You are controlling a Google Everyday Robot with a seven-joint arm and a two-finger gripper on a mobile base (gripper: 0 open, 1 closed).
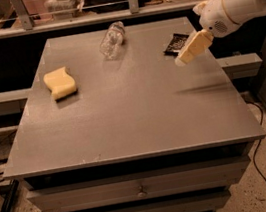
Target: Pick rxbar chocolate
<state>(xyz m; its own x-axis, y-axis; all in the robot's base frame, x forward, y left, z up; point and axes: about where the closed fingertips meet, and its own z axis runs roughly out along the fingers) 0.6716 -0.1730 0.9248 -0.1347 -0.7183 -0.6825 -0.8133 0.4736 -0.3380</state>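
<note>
The rxbar chocolate (176,43) is a small flat black bar with whitish print. It lies on the grey table (128,109) near the far right corner. My gripper (184,58) comes in from the right on a white arm and hangs above the table, just in front of the bar and partly covering its right end. It holds nothing that I can see.
A clear plastic bottle (111,40) lies on its side at the far middle of the table. A yellow wavy sponge (60,82) lies at the far left. A railing and shelves run behind the table. Drawers sit below its front edge.
</note>
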